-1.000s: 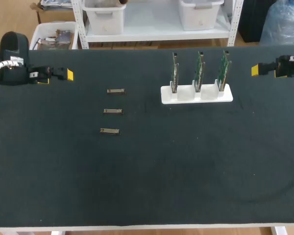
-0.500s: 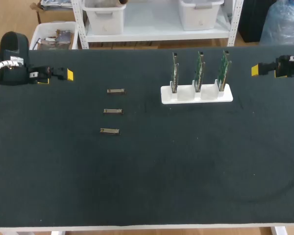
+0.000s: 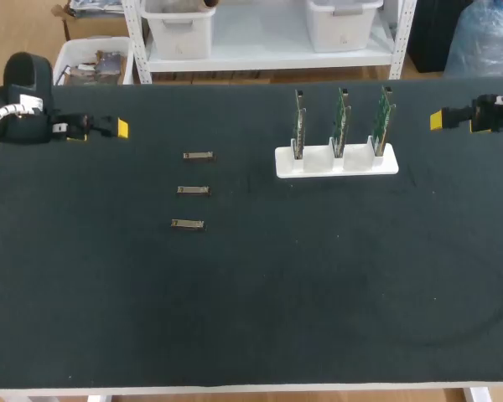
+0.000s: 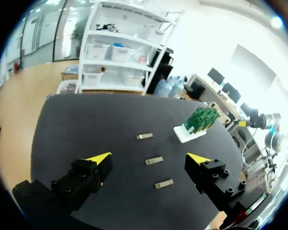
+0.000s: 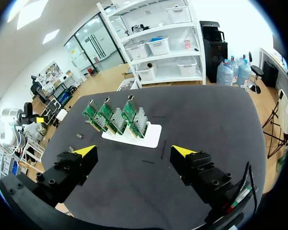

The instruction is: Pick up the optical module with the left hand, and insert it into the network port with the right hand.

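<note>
Three small metal optical modules [image 3: 198, 156] [image 3: 194, 190] [image 3: 188, 224] lie in a column left of the table's middle. A white holder [image 3: 336, 163] at the back right carries three upright green network boards [image 3: 340, 123]. My left gripper [image 3: 99, 132] hangs open and empty at the far left edge, well left of the modules. In the left wrist view the modules [image 4: 154, 160] lie ahead of the open left gripper [image 4: 149, 159]. My right gripper [image 3: 454, 124] is open and empty at the far right, right of the holder. The holder [image 5: 151, 136] lies ahead of the right gripper [image 5: 135, 151].
The dark table mat [image 3: 251, 293] stretches bare across the near half. In the right wrist view the boards [image 5: 115, 117] stand in a row on the holder, and the modules [image 5: 79, 135] show small to the left of them.
My left arm has shifted very slightly. The modules, the holder and my right arm have not moved.
</note>
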Robot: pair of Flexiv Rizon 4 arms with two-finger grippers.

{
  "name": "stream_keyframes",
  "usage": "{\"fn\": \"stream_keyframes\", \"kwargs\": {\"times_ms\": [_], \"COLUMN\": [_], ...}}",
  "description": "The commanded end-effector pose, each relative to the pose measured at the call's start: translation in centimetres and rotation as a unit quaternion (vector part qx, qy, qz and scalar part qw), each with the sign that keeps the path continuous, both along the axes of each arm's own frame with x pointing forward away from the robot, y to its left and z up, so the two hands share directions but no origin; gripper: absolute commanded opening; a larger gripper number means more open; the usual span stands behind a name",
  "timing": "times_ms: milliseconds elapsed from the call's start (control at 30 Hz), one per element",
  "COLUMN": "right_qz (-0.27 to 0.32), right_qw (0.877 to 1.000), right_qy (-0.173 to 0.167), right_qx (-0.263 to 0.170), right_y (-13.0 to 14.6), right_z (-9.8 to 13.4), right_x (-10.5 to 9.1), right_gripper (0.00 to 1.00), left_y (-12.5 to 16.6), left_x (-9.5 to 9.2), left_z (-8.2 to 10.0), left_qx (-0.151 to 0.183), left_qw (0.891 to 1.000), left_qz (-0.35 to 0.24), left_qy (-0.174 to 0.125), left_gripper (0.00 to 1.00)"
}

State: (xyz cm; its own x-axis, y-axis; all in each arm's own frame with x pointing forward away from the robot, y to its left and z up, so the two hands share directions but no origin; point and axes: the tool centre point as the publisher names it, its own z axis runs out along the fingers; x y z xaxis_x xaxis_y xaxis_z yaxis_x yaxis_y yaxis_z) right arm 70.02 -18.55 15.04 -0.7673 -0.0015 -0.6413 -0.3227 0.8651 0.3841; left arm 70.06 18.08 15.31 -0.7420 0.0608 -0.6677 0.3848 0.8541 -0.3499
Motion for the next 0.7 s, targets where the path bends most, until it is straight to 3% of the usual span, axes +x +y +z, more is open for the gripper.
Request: {"fn": "stream_keyframes", "kwargs": {"times_ms": [33,300,533,700], "right_qz": [-0.002,-0.002,-0.002,-0.002], "right_qw": [1.0,1.0,1.0,1.0], "right_qy": [0.0,0.0,0.0,0.0], "right_qx": [-0.001,-0.001,-0.001,-0.001], "right_y": [0.1,0.1,0.1,0.1], "right_z": [0.0,0.0,0.0,0.0], "right_x": [-0.1,-0.1,-0.1,-0.1], "right_gripper": [1.0,1.0,1.0,1.0], "left_y": [0.4,0.2,0.0,-0.4], "left_x": [0.2,0.8,2.5,4.3], "left_z": [0.1,0.4,0.5,0.2], "left_qx": [0.0,0.067,0.159,0.204], "left_qw": [0.999,0.983,0.952,0.929], "left_qz": [-0.032,-0.165,-0.246,-0.289], "left_qy": [-0.01,-0.046,-0.094,-0.107], "left_gripper": [1.0,1.0,1.0,1.0]}}
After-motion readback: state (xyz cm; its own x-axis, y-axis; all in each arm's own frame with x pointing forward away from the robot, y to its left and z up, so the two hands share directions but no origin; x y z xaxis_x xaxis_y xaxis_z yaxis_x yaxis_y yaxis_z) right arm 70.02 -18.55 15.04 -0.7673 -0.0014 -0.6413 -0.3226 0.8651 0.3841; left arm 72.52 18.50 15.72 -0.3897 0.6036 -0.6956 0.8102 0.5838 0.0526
